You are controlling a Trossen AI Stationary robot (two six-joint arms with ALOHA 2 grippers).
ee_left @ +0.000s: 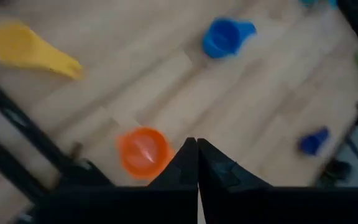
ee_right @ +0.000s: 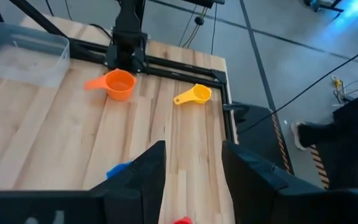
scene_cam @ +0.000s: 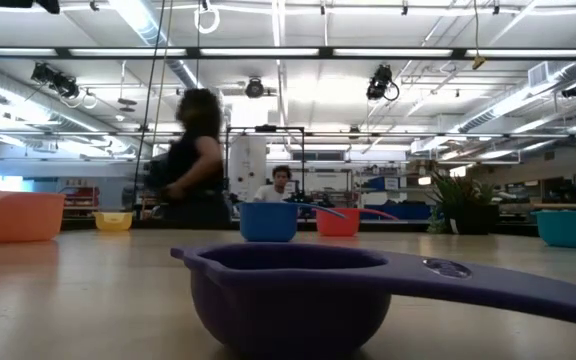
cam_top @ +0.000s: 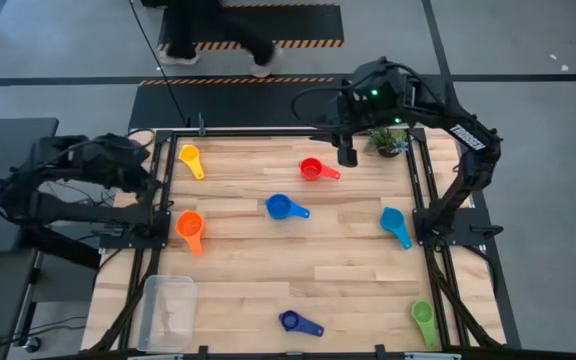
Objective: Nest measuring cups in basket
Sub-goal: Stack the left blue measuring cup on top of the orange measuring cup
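Several measuring cups stand apart on the wooden table, each upright on its base: yellow (cam_top: 190, 157), red (cam_top: 313, 168), orange (cam_top: 189, 228), blue (cam_top: 281, 207), light blue (cam_top: 394, 222), dark blue (cam_top: 293, 321) and green (cam_top: 423, 315). The clear basket (cam_top: 166, 312) sits at the near left corner with no cup in it. My left gripper (cam_top: 152, 180) hangs shut at the table's left edge above the orange cup (ee_left: 143, 151). My right gripper (cam_top: 347, 155) is open, raised over the far edge beside the red cup. Neither gripper shows in the low view.
A small potted plant (cam_top: 386, 140) stands at the far right corner. A black frame (cam_top: 268, 131) borders the table. A person (scene_cam: 193, 160) walks past beyond the far edge. The dark blue cup (scene_cam: 298, 290) fills the low view's foreground. Bare wood lies between the cups.
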